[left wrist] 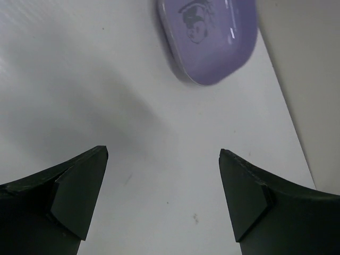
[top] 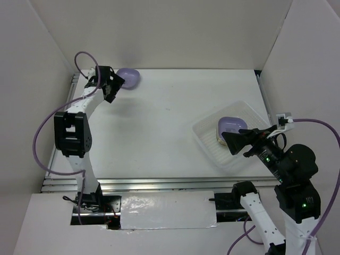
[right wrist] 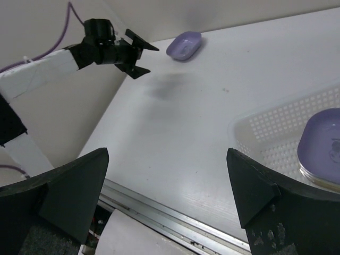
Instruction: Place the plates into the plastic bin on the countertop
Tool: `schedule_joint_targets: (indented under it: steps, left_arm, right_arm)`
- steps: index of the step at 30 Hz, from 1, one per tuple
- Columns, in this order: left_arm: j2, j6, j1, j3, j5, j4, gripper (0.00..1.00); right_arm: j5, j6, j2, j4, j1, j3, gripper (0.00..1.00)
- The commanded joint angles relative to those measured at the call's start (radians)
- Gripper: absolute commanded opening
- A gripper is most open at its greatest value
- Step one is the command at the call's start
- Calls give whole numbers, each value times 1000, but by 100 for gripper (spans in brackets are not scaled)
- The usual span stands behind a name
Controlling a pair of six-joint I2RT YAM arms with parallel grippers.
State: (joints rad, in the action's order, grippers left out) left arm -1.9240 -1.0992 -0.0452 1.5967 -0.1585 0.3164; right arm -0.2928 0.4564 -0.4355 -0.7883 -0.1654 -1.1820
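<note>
Plate status: you see one purple plate (top: 129,78) on the countertop (top: 159,122) just ahead of the left gripper (top: 118,87), a second purple plate (top: 232,126) inside the bin (top: 204,127) near the right gripper (top: 234,142), and both grippers spread wide, empty.

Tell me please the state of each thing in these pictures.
left gripper: jaws open, empty
right gripper: jaws open, empty
loose purple plate: flat on the countertop, not held
plastic bin: holds stacked plates, purple one on top
</note>
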Motion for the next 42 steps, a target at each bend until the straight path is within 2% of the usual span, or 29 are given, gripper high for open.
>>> schedule_joint_targets:
  steps: [1, 7, 13, 14, 16, 19, 20, 22, 23, 24, 25, 26, 27, 28, 29, 31, 34, 35, 36, 37, 38, 40, 41, 42]
  left_arm:
    - [-78, -25, 25, 35, 57, -190, 99]
    - [-234, -59, 103, 68, 112, -307, 99]
    - [-455, -74, 126, 221, 187, -339, 99]
    - [-530, -85, 131, 308, 229, -323, 99]
    - [-593, -88, 131, 380, 250, -268, 99]
    - [-661, -90, 119, 466, 208, -232, 99]
    - [-696, -85, 114, 494, 197, -171, 99]
    - [-727, -79, 102, 581, 165, -104, 93]
    - [-739, -76, 94, 598, 163, -59, 80]
    - [-734, -76, 93, 591, 133, -51, 68]
    - [-728, -79, 90, 577, 117, -47, 52]
    - [-710, -85, 87, 539, 106, -54, 27]
    - [-696, -82, 84, 517, 106, -74, 23]
    - [-688, -79, 87, 505, 114, -79, 9]
    - [-679, -76, 87, 512, 114, -70, 0]
    - [-643, -51, 87, 523, 109, -7, 0]
    - [-503, 10, 54, 420, 54, 14, 0]
    - [-363, 62, -5, 284, 53, -9, 0]
    - [-286, 99, -33, 208, 71, -133, 0]
    - [-156, 183, -62, 148, 141, -161, 0]
    - [-115, 217, -127, 103, 166, -151, 0]
    - [-16, 315, -215, 118, 166, -34, 0]
    - [5, 344, -311, 138, 165, -7, 0]
    - [23, 367, -362, 149, 122, 18, 0]
  right_arm:
    - [-57, 5, -23, 139, 4, 48, 100]
    - [-109, -15, -54, 185, 4, 123, 100]
    - [-146, -24, -78, 227, 1, 173, 100]
    - [-150, -28, -85, 236, 1, 177, 100]
    - [-155, -27, -85, 253, 4, 203, 100]
    - [-170, -22, -91, 277, 1, 229, 100]
    - [-170, -22, -97, 279, 1, 229, 100]
    - [-172, -22, -103, 279, -2, 220, 100]
    - [-164, -25, -108, 273, -3, 213, 100]
    - [-163, -25, -108, 270, -2, 197, 100]
    - [-163, -27, -111, 268, -5, 194, 100]
    - [-166, -27, -112, 265, -5, 190, 100]
    - [-169, -27, -112, 267, -5, 188, 100]
    - [-167, -25, -112, 265, -6, 185, 100]
    - [-166, -28, -109, 261, -5, 186, 100]
    - [-158, -28, -103, 258, -9, 183, 100]
    - [-144, -28, -97, 250, -11, 179, 100]
    - [-140, -28, -92, 247, -11, 177, 100]
    - [-131, -28, -94, 247, -11, 173, 100]
    - [-123, -28, -89, 242, -13, 168, 100]
    - [-109, -27, -91, 226, -13, 148, 100]
    - [-42, -15, -88, 196, -11, 119, 100]
    - [-5, -4, -86, 160, -11, 89, 100]
    - [44, 17, -83, 141, -11, 73, 100]
